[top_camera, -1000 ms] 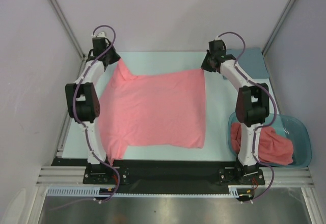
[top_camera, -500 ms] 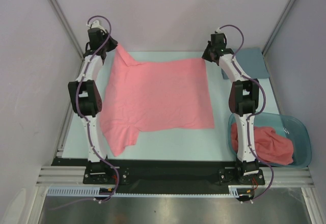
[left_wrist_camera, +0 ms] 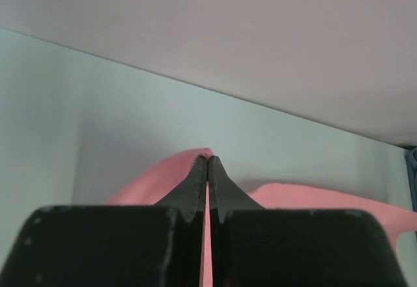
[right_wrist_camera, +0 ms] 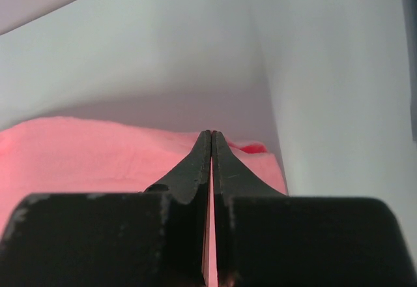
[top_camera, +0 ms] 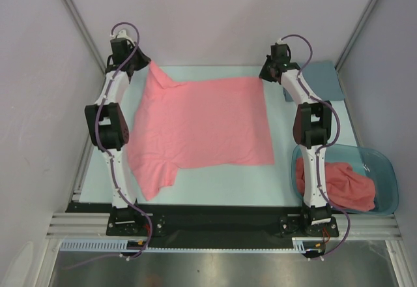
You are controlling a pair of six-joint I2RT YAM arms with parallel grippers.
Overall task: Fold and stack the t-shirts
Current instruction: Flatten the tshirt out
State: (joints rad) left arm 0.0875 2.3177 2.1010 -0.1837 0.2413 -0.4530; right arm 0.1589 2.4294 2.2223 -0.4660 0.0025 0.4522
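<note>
A salmon-pink t-shirt (top_camera: 202, 127) lies spread out on the pale table. My left gripper (top_camera: 144, 64) is shut on its far left corner and holds it a little off the table; the pink fabric shows between the fingers in the left wrist view (left_wrist_camera: 207, 162). My right gripper (top_camera: 264, 77) is shut on the far right corner; in the right wrist view (right_wrist_camera: 212, 134) the shirt (right_wrist_camera: 85, 153) lies flat to the left. One sleeve hangs toward the near left edge (top_camera: 153, 179). More pink t-shirts (top_camera: 342, 186) lie bunched in the tub.
A teal translucent tub (top_camera: 384, 176) stands at the near right, beside the right arm's base. A grey-blue rectangular cloth (top_camera: 322, 81) lies at the far right corner. Grey walls close in at the back and both sides.
Both grippers have pulled the shirt's far edge toward the back wall, stretching it flatter. In the last half second both have still been moving slowly.
</note>
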